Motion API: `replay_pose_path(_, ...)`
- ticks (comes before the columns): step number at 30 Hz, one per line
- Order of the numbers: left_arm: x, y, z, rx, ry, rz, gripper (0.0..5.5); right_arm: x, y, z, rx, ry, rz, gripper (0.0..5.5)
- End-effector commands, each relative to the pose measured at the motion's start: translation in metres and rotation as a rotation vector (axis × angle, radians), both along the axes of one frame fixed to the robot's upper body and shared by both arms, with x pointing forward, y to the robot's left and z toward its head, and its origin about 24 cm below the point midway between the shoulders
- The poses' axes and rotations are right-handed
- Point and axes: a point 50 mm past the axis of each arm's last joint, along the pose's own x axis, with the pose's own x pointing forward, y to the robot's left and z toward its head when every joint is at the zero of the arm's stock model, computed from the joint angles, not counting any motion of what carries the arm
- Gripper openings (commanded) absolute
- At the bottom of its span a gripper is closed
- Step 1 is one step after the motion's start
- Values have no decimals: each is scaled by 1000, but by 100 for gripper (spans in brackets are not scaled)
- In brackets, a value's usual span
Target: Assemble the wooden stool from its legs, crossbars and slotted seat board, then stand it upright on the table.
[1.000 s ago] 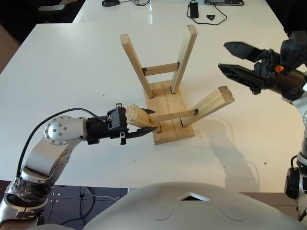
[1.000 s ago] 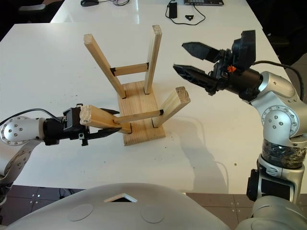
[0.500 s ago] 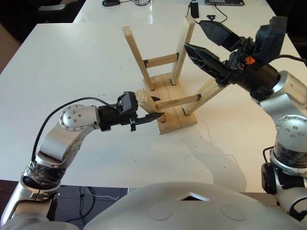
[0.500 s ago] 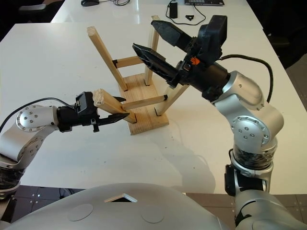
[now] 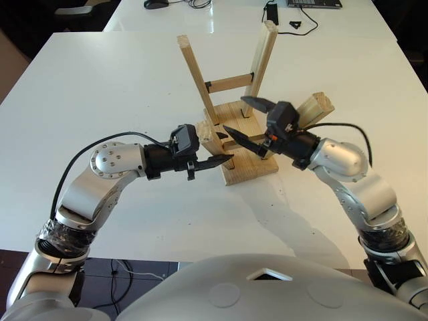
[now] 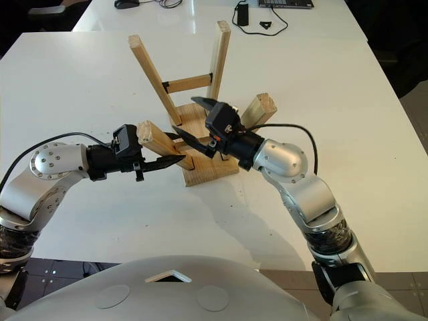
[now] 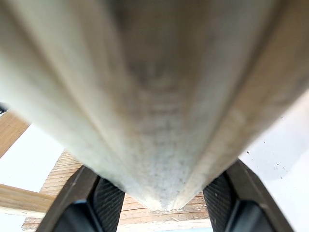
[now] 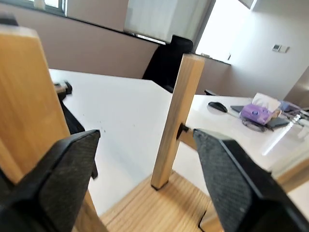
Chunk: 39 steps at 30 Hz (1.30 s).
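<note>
Upside down at mid-table, the stool's seat board [image 5: 257, 171] lies flat, well clear of every edge of the table [image 5: 100, 87]. The left gripper [image 5: 214, 152] clamps the tilted near leg [image 6: 150, 136]. The right gripper [image 5: 235, 115] gapes wide just beside it.

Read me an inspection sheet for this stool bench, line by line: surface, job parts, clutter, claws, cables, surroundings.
Surface: white table, a few dark specks.
Job's things: seat board lies flat; far leg pair with crossbar stands on it; near leg pair is tilted.
Clutter: mouse and black box on the table behind.
Claws: left claw shut on the near pair's left leg; right claw open, over the board.
Cables: black cable on the left arm, another on the right.
Surroundings: walls, a window and a black office chair beyond the table.
</note>
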Motion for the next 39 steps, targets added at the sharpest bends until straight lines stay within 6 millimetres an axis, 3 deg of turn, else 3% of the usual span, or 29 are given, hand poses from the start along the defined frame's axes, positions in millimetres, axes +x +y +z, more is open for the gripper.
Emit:
replay_pose_path(1,-4,8,-34,127,178,60,203,0,-7,-39,-171,48,-36,354)
replay_pose_path(6,-1,7,-33,133,175,70,203,-9,-3,-61,-263,61,22,354)
replay_pose_path(9,0,7,-34,144,175,73,203,-6,-1,-57,-229,42,16,354)
replay_pose_path(12,1,7,-35,156,179,77,203,2,4,-22,57,64,-4,354)
replay_pose_path(17,1,7,-38,178,192,75,203,16,-13,63,621,101,54,354)
replay_pose_path(21,2,5,-44,205,207,62,203,22,-46,117,820,13,92,354)
replay_pose_path(24,0,5,-52,230,226,62,203,33,-78,134,848,-64,-20,354)
replay_pose_path(27,-1,4,-55,235,236,67,203,49,-108,119,762,-72,-233,354)
replay_pose_path(30,0,5,-55,239,235,76,203,69,-127,72,378,-79,-541,354)
replay_pose_path(32,1,5,-54,240,232,82,203,71,-130,38,81,-109,-620,354)
replay_pose_path(33,2,5,-54,241,230,83,203,69,-127,27,13,-109,-620,354)
replay_pose_path(35,4,5,-53,242,226,88,203,63,-111,9,-20,-75,-588,354)
replay_pose_path(39,7,4,-50,240,218,95,203,39,-39,0,3,-56,-305,354)
